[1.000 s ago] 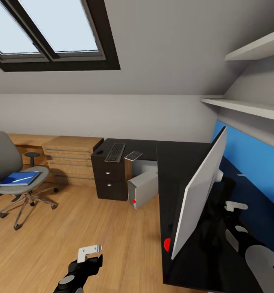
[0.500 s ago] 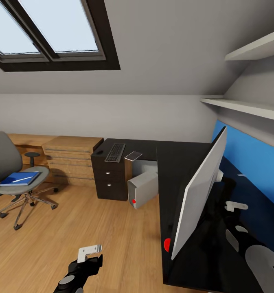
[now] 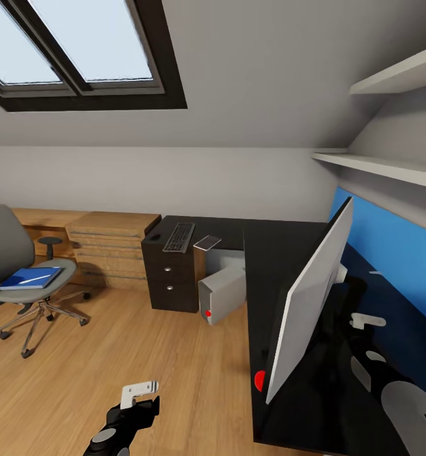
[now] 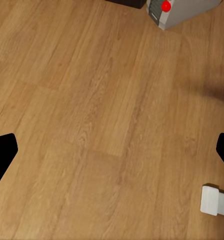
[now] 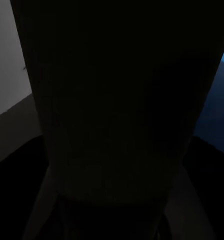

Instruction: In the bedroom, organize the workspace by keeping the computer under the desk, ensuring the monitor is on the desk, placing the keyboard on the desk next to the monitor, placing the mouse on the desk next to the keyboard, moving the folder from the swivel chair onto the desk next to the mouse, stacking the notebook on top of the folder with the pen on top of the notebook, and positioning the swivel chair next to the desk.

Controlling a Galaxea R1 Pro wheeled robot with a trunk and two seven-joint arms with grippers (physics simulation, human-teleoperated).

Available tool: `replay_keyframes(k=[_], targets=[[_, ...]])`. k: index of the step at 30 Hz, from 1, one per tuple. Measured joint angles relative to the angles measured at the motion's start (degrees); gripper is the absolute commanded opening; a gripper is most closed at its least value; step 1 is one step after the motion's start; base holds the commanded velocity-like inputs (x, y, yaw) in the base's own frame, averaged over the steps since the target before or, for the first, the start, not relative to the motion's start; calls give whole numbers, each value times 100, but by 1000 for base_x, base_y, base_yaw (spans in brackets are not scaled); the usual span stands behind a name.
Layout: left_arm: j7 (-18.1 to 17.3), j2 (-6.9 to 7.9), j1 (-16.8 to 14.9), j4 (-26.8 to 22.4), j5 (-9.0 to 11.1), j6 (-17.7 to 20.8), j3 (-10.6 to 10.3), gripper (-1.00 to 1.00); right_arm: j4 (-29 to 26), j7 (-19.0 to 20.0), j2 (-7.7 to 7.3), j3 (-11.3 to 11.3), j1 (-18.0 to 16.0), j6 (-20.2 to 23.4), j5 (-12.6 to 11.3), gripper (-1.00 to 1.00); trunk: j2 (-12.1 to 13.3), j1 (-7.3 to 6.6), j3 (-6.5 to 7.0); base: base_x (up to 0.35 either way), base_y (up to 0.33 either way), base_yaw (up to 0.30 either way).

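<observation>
The white-backed monitor (image 3: 311,297) stands on the black desk (image 3: 269,253), seen almost edge-on. Farther along the desk lie the keyboard (image 3: 178,237), a dark mouse (image 3: 154,237) beside it and a grey notebook (image 3: 207,242). A grey computer tower (image 3: 222,294) with a red button sits tilted on the floor under the desk. The blue folder (image 3: 30,277) rests on the seat of the grey swivel chair (image 3: 13,244) at the left. My left gripper (image 3: 142,398) hangs open over bare floor (image 4: 112,155). My right gripper (image 3: 368,320) is behind the monitor, dark against the desk.
A wooden drawer unit (image 3: 111,250) stands between the chair and the desk. Black desk drawers (image 3: 168,278) sit under the keyboard. Wall shelves (image 3: 390,168) and a blue panel (image 3: 396,253) run along the right. Wooden floor (image 3: 124,342) lies in front.
</observation>
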Motion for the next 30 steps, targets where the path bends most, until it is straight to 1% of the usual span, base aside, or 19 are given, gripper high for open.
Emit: replay_keyframes(k=[1, 15, 22, 25, 26, 27, 28, 30], targets=[[0, 0, 1, -1, 0, 0, 1, 100, 2, 5, 1, 13, 1, -5, -35, -100, 0, 0, 0, 0, 0, 0], [0, 11, 0, -29, 0, 0, 0, 100, -12, 9, 3, -11, 3, 18, -19, -100, 0, 0, -1, 0, 0, 0], [0, 32, 0, -192, 0, 8, 14, 100, -14, 10, 4, -10, 3, 20, -22, -100, 0, 0, -1, 0, 0, 0], [0, 34, 2, -371, 2, 9, 23, 100, -14, 14, 4, -7, 3, 21, -24, -100, 0, 0, -1, 0, 0, 0], [0, 38, 1, -505, 3, 9, 31, 100, -15, 15, 4, -5, 3, 21, -22, -100, 0, 0, -1, 0, 0, 0], [0, 50, 10, -911, 3, 14, 118, 100, -17, 17, 4, -7, 2, 27, -16, -100, 0, 0, 0, 0, 0, 0], [0, 53, 23, -1014, 12, 16, 169, 100, -19, 17, 4, -6, 2, 28, -15, -100, 0, 0, 0, 0, 0, 0], [-4, 54, 68, -1211, 26, 26, 403, 100, -20, 18, 4, -6, 2, 29, -15, -100, 0, 0, 0, 0, 0, 0]])
